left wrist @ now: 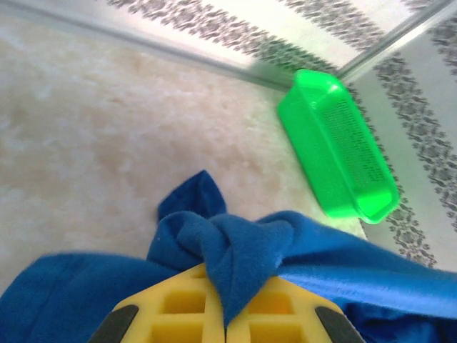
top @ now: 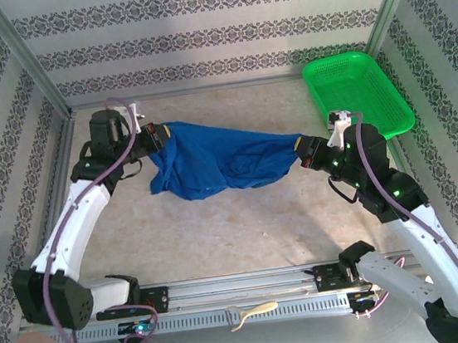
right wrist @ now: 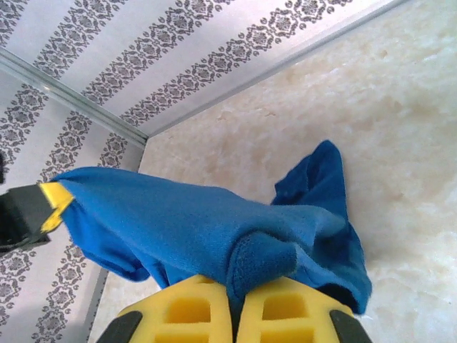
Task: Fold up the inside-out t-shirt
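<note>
Both claws are clenched on cloth: the left gripper (top: 151, 137) pinches one end of the royal blue t-shirt (top: 219, 160) and the right gripper (top: 301, 147) pinches the opposite end. I see the garment strung between them, sagging in wrinkled folds over the far middle of the table (top: 220, 231); whether its lowest fold touches the surface I cannot tell. From each wrist camera I see blue fabric bunched between closed yellow fingers (left wrist: 178, 311), and the green mesh basket (top: 317, 69) sits at the far right corner, apart from the shirt.
</note>
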Controlling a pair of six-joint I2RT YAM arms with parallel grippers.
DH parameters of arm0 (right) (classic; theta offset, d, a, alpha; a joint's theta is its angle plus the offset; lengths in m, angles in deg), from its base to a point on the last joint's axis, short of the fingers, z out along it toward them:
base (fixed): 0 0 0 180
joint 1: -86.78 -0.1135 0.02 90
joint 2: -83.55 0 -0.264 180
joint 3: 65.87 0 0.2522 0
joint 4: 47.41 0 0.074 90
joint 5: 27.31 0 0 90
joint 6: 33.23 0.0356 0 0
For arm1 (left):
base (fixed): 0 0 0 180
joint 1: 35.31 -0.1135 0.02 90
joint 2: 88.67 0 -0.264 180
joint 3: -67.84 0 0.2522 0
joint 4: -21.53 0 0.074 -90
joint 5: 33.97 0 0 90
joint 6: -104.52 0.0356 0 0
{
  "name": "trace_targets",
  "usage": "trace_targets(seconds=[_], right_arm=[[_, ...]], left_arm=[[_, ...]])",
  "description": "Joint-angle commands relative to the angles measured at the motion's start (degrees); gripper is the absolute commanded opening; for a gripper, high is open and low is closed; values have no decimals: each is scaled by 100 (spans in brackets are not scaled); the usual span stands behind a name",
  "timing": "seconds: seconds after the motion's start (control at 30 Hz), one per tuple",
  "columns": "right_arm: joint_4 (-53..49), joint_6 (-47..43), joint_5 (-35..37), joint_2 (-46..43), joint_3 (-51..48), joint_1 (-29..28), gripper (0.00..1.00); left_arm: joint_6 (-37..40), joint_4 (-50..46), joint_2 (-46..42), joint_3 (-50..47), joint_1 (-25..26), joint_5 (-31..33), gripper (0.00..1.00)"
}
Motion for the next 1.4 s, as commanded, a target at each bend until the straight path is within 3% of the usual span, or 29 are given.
trace_targets(seconds=[0.0, 0.03, 0.13, 0.3, 0.4, 0.47, 0.5, 0.53, 0.57, 0.6, 0.67, 0.77, 0.87, 1.03, 1.37], right_arm=[[148, -138, -69, 298, 61, 129, 0], [338, -83, -152, 447, -27, 148, 0], [948, -34, -411, 911, -405, 160, 0], [1854, -96, -1050, 1534, -997, 469, 0], [1798, -260, -946, 1611, -1266, 660, 0], [1346, -346, -445, 1539, -1424, 800, 0], [1080, -429, -92, 1481, -1503, 853, 14], [845, -577, 236, 1386, -1568, 872, 47], [680, -642, 486, 1294, -1610, 856, 69], [595, -658, 628, 1162, -1690, 857, 85], [575, -669, 596, 889, -1795, 820, 98], [568, -581, 469, 578, -1924, 493, 97], [558, -555, 775, 569, -2021, -236, 88], [698, -877, 1129, 1501, -1802, -1098, 79], [1105, -1330, 1426, 3559, -968, -1314, 70]], left_arm=[[169, -551, 821, 233, -482, -406, 21], [274, -562, 1145, 394, -556, -462, 34], [511, -653, 1828, 784, -598, -629, 59], [504, -519, 1487, 453, -171, -462, 70], [454, -519, 1100, 35, 602, -68, 74], [372, -458, 944, -244, 1189, 255, 76], [300, -374, 893, -389, 1477, 423, 78], [181, -229, 857, -551, 1729, 570, 79], [92, -113, 851, -660, 1908, 671, 79], [-10, 15, 866, -773, 2077, 772, 80], [-157, 226, 932, -910, 2347, 927, 80], [-207, 336, 1150, -936, 2687, 1158, 81], [-324, 540, 1417, -943, 2902, 1228, 81], [-411, 723, 1893, -897, 3042, 1450, 81], [-372, 819, 2172, -1091, 2985, 2004, 81]])
